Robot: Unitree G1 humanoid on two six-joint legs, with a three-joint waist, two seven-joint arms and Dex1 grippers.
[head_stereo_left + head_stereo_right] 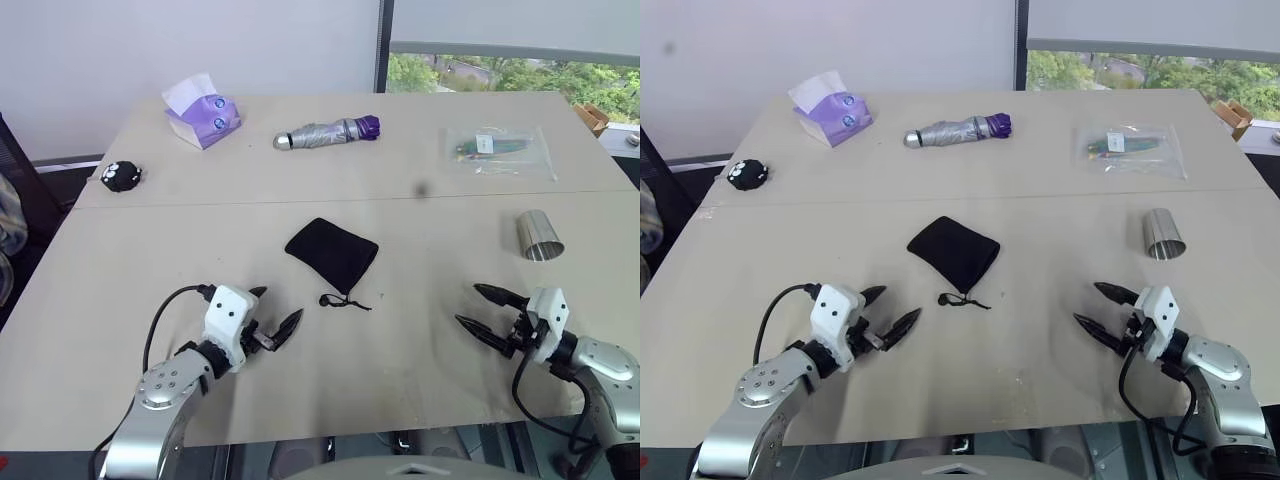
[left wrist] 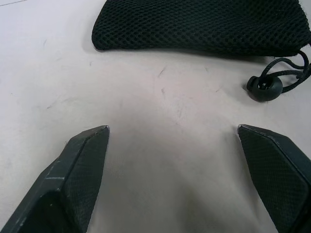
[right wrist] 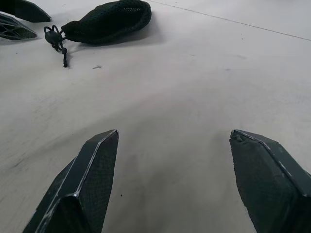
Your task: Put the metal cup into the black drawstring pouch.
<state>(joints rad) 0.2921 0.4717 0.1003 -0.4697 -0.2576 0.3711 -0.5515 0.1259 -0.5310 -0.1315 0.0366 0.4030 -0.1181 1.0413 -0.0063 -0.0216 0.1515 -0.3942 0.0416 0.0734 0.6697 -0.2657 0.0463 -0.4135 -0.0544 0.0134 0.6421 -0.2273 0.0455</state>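
Table [image 1: 150, 250]: a broad pale beige top made of two slabs with a seam running across it; everything below rests on it.
Left gripper [image 1: 275, 312]: near the front edge on the robot's left, both black fingers spread wide with nothing between them, tips aimed forward and toward the middle of the table.
Right gripper [image 1: 486, 310]: near the front edge on the robot's right, fingers likewise spread wide and empty, tips aimed toward the middle.
Black drawstring pouch [image 1: 332, 253]: lies flat at the centre of the near slab, between the two grippers and farther from the robot than both; it sits near the left gripper and just ahead of its fingertips, and well apart from the right gripper. In the left wrist view its mesh fabric [image 2: 194, 24] lies straight ahead of the open fingers.
Pouch cord [image 1: 345, 300]: trails from the corner of the pouch nearest the robot, with a small round toggle [image 2: 264, 87] on it, close to the left gripper's tips.
Metal cup [image 1: 539, 236]: on its side on the robot's right, open mouth turned toward the robot, beyond the right gripper and apart from it, well away from the pouch.
Umbrella [image 1: 326, 133]: folded, silver with a purple end, on the far slab.
Tissue pack [image 1: 203, 113]: purple, far left.
Clear plastic bag [image 1: 498, 150]: far right.
Black dotted object [image 1: 121, 176]: small and round, at the left edge.
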